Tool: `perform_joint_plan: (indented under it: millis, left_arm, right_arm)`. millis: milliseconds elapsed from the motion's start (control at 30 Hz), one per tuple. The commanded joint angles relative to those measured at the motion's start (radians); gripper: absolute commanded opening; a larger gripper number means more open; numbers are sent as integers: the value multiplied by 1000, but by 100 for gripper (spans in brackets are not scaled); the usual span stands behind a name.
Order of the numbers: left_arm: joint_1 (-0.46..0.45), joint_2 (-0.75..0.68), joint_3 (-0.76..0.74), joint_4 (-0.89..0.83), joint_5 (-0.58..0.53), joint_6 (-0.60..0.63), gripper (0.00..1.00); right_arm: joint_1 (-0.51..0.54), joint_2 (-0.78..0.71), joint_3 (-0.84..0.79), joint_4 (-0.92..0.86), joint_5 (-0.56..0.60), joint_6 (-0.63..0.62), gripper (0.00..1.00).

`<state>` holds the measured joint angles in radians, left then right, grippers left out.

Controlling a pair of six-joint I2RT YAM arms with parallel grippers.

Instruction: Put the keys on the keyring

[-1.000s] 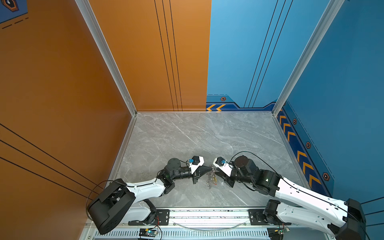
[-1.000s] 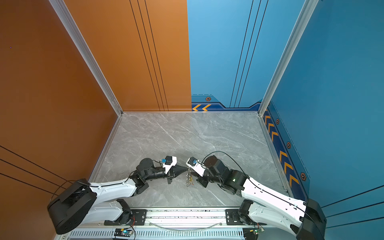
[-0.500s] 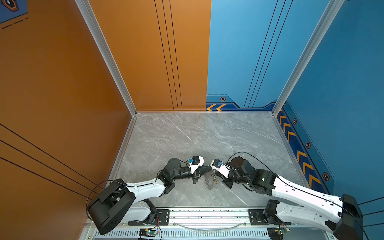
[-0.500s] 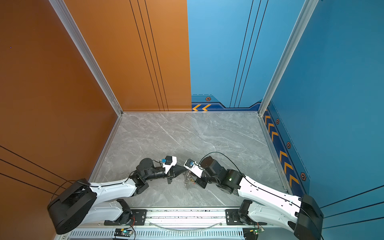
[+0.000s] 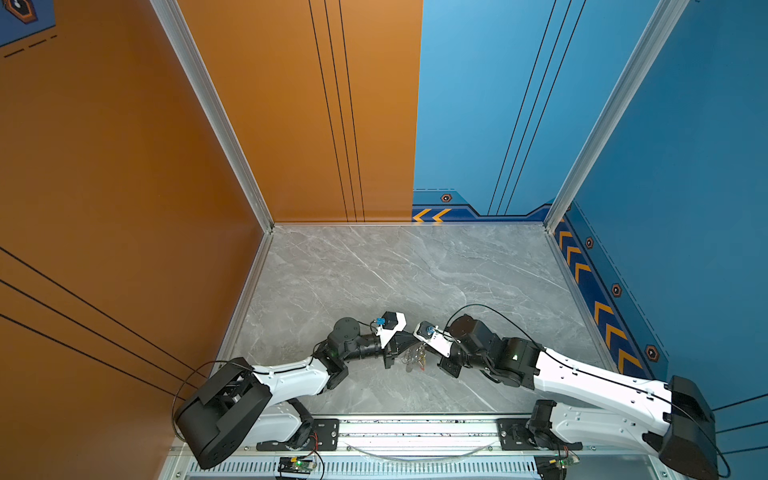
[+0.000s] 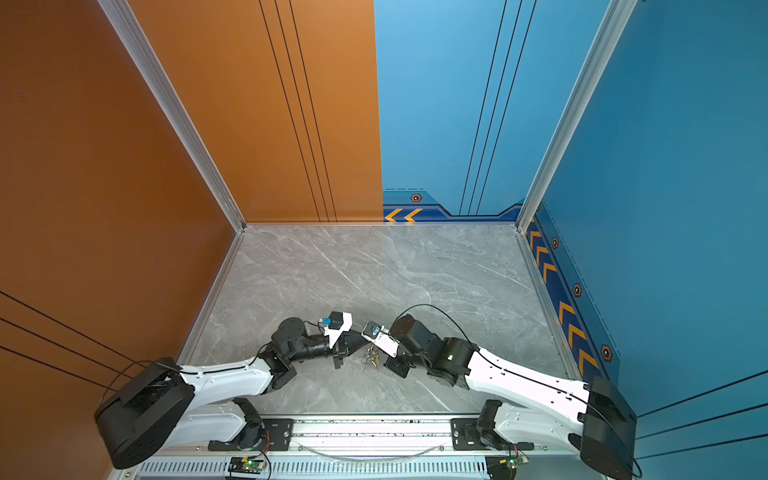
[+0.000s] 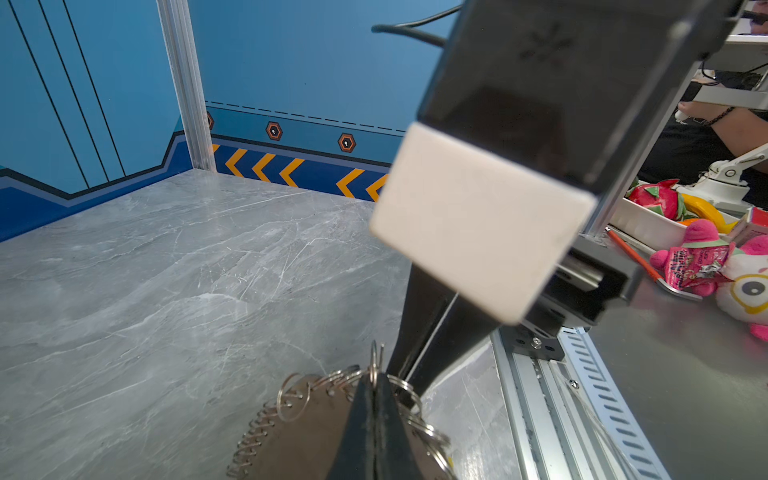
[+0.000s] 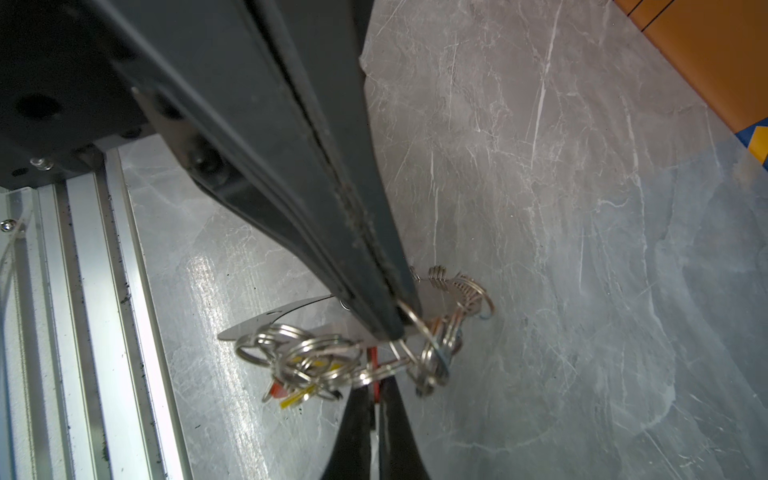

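Observation:
A tangle of silver rings with the keys (image 5: pixel 415 358) hangs between my two grippers well above the grey floor, in both top views (image 6: pixel 370 358). In the right wrist view, red and yellow key heads (image 8: pixel 291 395) dangle among the rings beside a flat metal plate (image 8: pixel 266 322). My left gripper (image 7: pixel 376 380) is shut on one ring of the keyring (image 7: pixel 376 359). The same gripper (image 8: pixel 392 326) shows in the right wrist view, clamping that ring. My right gripper (image 8: pixel 376 401) is shut on a red key (image 8: pixel 372 359). Its fingertips are close to the left ones.
An aluminium rail (image 5: pixel 415 428) runs along the front edge, close below the cluster. Orange and blue walls (image 5: pixel 332 124) enclose the floor (image 5: pixel 395 270). Beyond the rail in the left wrist view lie plush toys (image 7: pixel 706 253) and a white tray (image 7: pixel 648 224).
My right gripper has slid a little left into the ring cluster and gone from partly open to shut. The left gripper has held still, shut.

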<state>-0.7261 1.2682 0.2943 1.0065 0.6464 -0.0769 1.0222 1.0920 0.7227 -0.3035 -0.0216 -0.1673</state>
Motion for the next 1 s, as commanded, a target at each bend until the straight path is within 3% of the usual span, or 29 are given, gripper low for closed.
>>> perform_joint_plan:
  millis: [0,300,467,700,967]
  left_arm:
    - [11,-7,0,130,-6,-21,0]
    - [17,3,-4,161,6,-30,0]
    - [19,31,-3,216,55,-52,0]
    - [21,104,-20,401,122,-111,0]
    - [17,117,-11,401,151,-114,0]
  right_arm:
    - [-2,14,16,-52,9,-10,0]
    - [-24,-122,7,-66,-20,-3,24]
    - [-89,-211,16,-47,-77,5,25]
    - [-123,-204,28,10,-149,-7,24]
    - [-114,-197,8,49,-219,-20,24]
